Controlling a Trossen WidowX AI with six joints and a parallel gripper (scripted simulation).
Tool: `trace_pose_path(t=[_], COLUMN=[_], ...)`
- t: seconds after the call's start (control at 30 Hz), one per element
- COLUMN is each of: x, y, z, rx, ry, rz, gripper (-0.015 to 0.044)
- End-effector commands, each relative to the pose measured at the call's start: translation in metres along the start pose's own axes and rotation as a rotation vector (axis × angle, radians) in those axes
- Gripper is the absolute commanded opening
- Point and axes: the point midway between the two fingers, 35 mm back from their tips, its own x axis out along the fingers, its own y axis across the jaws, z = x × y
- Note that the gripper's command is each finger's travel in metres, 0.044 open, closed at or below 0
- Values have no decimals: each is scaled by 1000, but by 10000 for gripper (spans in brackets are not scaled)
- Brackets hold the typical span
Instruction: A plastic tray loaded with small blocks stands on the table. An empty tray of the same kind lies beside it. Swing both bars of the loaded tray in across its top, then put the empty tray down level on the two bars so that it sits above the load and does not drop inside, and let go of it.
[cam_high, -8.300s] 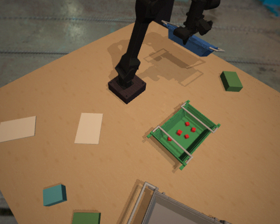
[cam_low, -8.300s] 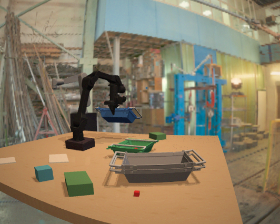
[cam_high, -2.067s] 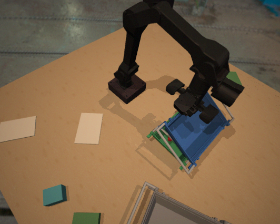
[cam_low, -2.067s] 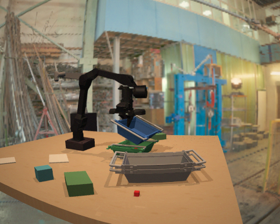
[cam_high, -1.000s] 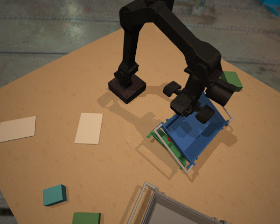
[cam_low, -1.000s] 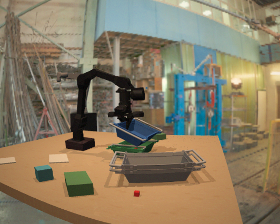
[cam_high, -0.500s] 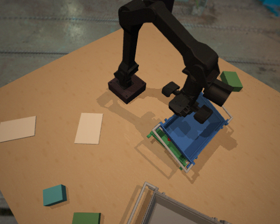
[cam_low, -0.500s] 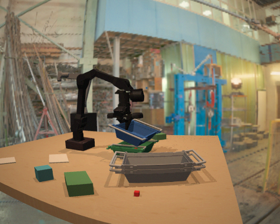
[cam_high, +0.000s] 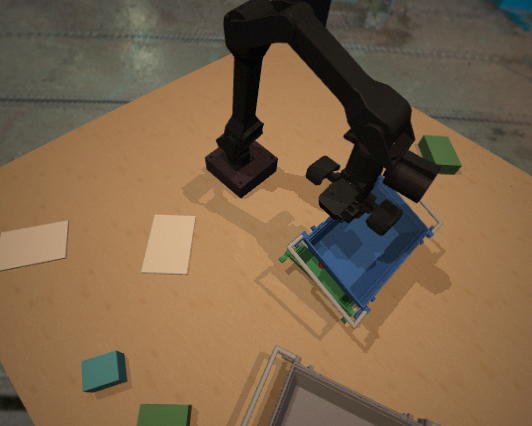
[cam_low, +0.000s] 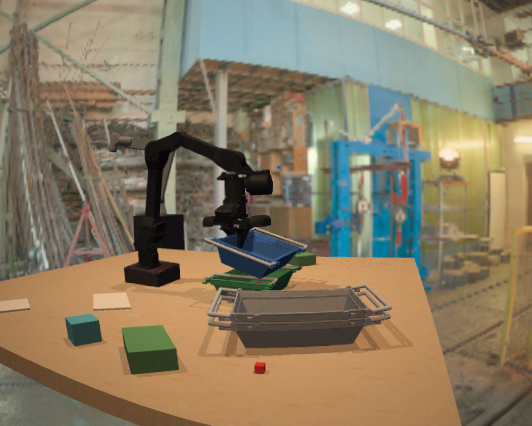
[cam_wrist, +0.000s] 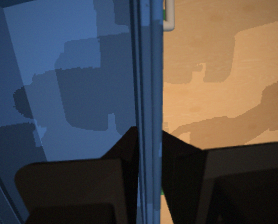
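The blue empty tray (cam_high: 370, 250) (cam_low: 272, 257) (cam_wrist: 80, 50) hangs tilted, its near corner low, over the green loaded tray (cam_high: 329, 281) (cam_low: 278, 282). Whether the two touch is unclear. My gripper (cam_low: 241, 241) (cam_wrist: 142, 131) is shut on the blue tray's long side wall; its fingertips are hidden in the top view. The blue tray's own wire bars (cam_high: 320, 283) (cam_low: 250, 256) are at its ends. A red block (cam_high: 321, 266) (cam_low: 258, 282) shows inside the green tray. One grey bar (cam_low: 240, 277) lies over the green tray's left part; its other bar is not clearly visible.
Grey trays (cam_high: 340, 400) (cam_low: 300, 336) stand stacked nearer the front. A teal block (cam_high: 101, 372) (cam_low: 84, 331), a large green block (cam_high: 165, 416) (cam_low: 150, 352) and a red cube (cam_low: 259, 368) are in front. Another green block (cam_high: 441, 156) (cam_low: 305, 259) is behind. Pale sheets (cam_high: 169, 245) lie left.
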Motion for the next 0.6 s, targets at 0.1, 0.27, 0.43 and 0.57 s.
trace_pose_path(t=[0.1,0.27,0.43,0.57], x=[5,5,5,9], y=[-4,-4,-5,-6], z=[0,0,0,0], rx=[-2,-2,-2,-2], ry=[0,0,0,0], rz=[-20,-20,-20,-20], gripper=[0,0,0,0])
